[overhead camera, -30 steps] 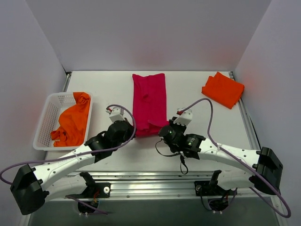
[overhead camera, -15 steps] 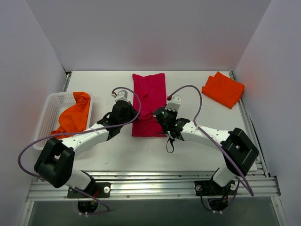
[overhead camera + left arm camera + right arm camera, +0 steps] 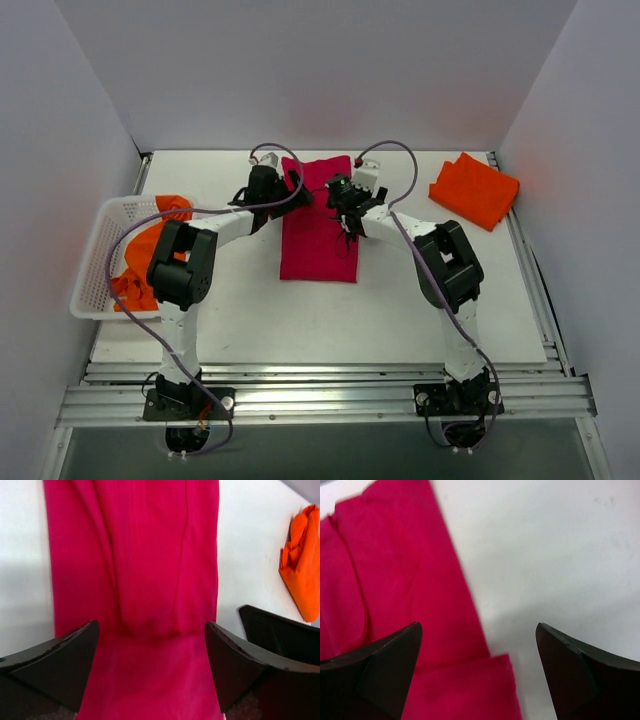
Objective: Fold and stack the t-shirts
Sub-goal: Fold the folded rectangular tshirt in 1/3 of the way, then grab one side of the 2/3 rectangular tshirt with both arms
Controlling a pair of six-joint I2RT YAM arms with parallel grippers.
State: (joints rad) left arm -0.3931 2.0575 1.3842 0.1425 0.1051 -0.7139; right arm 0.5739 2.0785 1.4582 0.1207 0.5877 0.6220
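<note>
A crimson t-shirt (image 3: 318,240) lies flat as a long strip in the middle of the table. My left gripper (image 3: 295,183) and right gripper (image 3: 337,192) hover over its far part, facing each other, both open and empty. In the left wrist view the crimson t-shirt (image 3: 150,555) fills the gap of the left gripper (image 3: 150,665), with a fold edge across it. The right gripper (image 3: 477,670) straddles the crimson t-shirt's (image 3: 395,580) right edge, where an upper layer ends in a corner. A folded orange t-shirt (image 3: 475,190) lies at the back right. Another orange t-shirt (image 3: 150,260) is crumpled in the basket.
The white mesh basket (image 3: 100,250) stands at the left edge of the table (image 3: 420,290). Both arms stretch far out over the table, their cables looping above. White walls close in the back and sides. The folded orange t-shirt (image 3: 302,565) shows at the right of the left wrist view.
Both grippers travelled from the near end of the crimson t-shirt to its far part. They were shut before and now stand open.
</note>
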